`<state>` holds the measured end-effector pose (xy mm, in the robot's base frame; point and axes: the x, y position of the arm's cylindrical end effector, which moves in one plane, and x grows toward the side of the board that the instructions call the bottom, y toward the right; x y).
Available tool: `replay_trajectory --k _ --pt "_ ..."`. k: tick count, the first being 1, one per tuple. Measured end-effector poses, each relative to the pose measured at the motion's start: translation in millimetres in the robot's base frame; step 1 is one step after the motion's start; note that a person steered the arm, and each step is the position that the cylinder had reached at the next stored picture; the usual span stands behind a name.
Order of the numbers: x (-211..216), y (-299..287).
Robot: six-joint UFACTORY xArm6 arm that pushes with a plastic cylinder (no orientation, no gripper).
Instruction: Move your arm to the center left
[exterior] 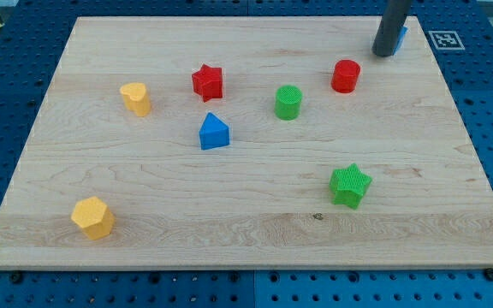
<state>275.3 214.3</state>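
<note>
My tip (384, 53) rests on the wooden board (144, 197) near the view's top right. It stands against a blue block (400, 36) that is mostly hidden behind the rod. A red cylinder (346, 75) sits just below and left of the tip. A green cylinder (288, 102) is further left. A red star (207, 82), a blue house-shaped block (214, 133) and a yellow heart-shaped block (135, 98) lie toward the view's left. A green star (350, 185) is at the lower right. A yellow hexagon (92, 217) is at the lower left.
The board lies on a blue perforated table (7, 94). A black-and-white marker tag (445, 38) sits off the board at the top right.
</note>
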Motion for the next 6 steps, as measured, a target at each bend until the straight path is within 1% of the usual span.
replay_trajectory --k 1,2,3,4,5,6 --pt "-16 2" --pt "-16 -5" --pt "-16 -100" --pt "-13 -223" --pt "5 -340" --pt "44 -429"
